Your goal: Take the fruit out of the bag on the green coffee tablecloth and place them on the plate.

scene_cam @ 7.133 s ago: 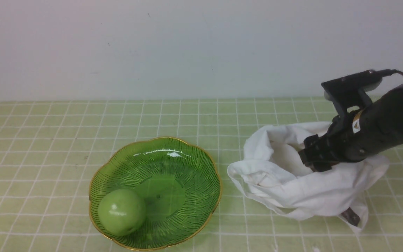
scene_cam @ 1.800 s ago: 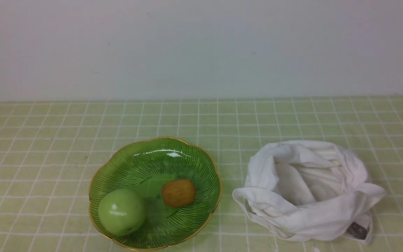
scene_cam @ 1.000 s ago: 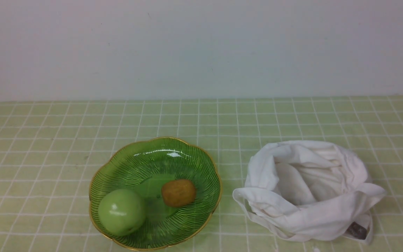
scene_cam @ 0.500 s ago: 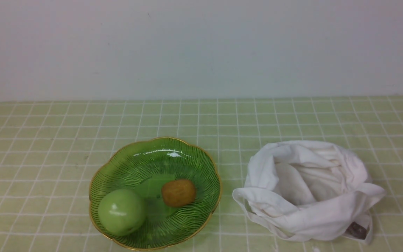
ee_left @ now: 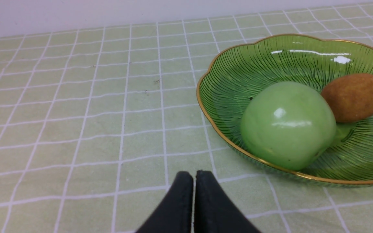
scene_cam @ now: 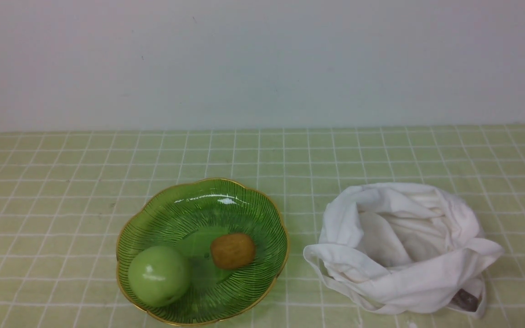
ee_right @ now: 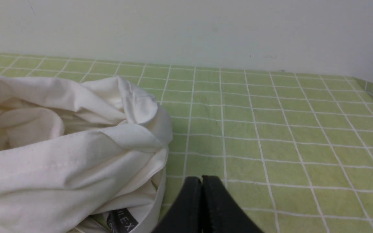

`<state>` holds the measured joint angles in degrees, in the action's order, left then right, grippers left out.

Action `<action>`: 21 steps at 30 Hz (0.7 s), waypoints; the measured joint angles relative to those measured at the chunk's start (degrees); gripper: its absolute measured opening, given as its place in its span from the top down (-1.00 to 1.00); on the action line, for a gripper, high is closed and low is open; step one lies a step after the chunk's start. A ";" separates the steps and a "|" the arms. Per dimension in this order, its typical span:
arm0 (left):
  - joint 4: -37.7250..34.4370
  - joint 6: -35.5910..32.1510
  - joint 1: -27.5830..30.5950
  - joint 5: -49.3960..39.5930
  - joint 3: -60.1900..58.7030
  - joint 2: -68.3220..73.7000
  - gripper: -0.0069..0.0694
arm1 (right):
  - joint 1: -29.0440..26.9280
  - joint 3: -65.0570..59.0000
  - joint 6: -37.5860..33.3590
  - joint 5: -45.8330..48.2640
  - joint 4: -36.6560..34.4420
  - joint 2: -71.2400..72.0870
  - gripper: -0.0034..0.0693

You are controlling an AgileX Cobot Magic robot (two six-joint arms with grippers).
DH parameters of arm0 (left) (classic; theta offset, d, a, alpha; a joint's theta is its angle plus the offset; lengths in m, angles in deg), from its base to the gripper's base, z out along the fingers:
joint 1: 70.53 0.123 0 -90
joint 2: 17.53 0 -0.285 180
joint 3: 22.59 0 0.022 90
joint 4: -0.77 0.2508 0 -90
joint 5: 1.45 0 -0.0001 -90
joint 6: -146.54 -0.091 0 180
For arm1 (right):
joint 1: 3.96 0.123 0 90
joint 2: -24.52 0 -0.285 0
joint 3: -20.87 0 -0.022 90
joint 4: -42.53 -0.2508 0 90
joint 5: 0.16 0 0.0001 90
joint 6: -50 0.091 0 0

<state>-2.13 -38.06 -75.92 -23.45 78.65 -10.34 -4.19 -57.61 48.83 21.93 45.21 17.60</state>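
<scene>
Your right gripper (ee_right: 202, 181), closed and empty, sits just beside the bag (ee_right: 60, 155); the fruit (scene_cam: 233, 251) already lies in the plate (scene_cam: 262, 205).

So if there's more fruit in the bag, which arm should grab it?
Right. Its claw sits shut just beside the bag. The left claw is over by the plate, on the far side from the bag.
</scene>
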 joint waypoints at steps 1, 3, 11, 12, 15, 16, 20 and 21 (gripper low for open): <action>0.00 0.00 0.00 0.00 0.00 0.00 0.84 | 0.00 0.00 0.00 0.00 -0.06 0.00 0.94; 0.00 0.00 0.00 0.00 0.00 0.00 0.84 | 0.00 0.00 -0.05 0.00 -0.08 0.00 0.94; 0.00 0.00 0.00 0.00 0.00 0.00 0.84 | 0.00 0.00 -0.33 0.00 -0.12 0.00 0.94; 0.00 0.00 0.00 0.00 0.00 0.00 0.84 | 0.00 0.00 -0.33 0.00 -0.12 0.00 0.94; 0.00 0.00 0.00 0.00 0.00 0.00 0.84 | 0.00 0.00 -0.33 0.00 -0.12 0.00 0.94; 0.00 0.00 0.00 0.00 0.00 0.00 0.84 | 0.00 0.00 -0.33 0.00 -0.12 0.00 0.94; 0.00 0.00 0.00 0.00 0.00 0.00 0.84 | 0.00 0.00 -0.33 0.00 -0.12 0.00 0.94; 0.00 0.00 0.00 0.00 0.00 0.00 0.84 | 0.00 0.00 -0.33 0.00 -0.12 0.00 0.94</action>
<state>-2.13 -38.06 -75.92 -23.45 78.65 -10.34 -4.19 -57.61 48.49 21.93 45.09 17.60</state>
